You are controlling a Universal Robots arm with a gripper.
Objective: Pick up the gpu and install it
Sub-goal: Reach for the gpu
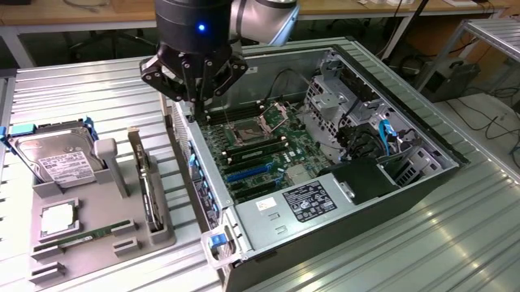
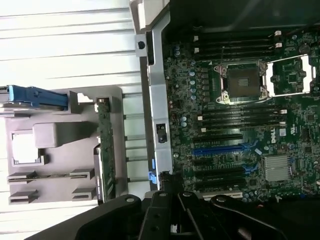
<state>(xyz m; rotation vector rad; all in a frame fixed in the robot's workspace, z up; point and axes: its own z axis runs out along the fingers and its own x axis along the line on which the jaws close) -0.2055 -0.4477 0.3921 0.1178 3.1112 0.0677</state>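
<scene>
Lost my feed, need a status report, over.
Gripper above the computer case's side wall. Gpu on edge in grey holder, ungrasped. Nothing lying over it.

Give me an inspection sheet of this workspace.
Surface: ribbed metal table.
Job's things: gpu on edge in gray holder, untouched; open case beside it.
Clutter: hard drive, memory stick in holder.
Grippers: gripper above case wall nearest holder, carrying nothing.
Cables: blue cables inside case; loose floor cables.
Surroundings: wooden benches behind.
</scene>
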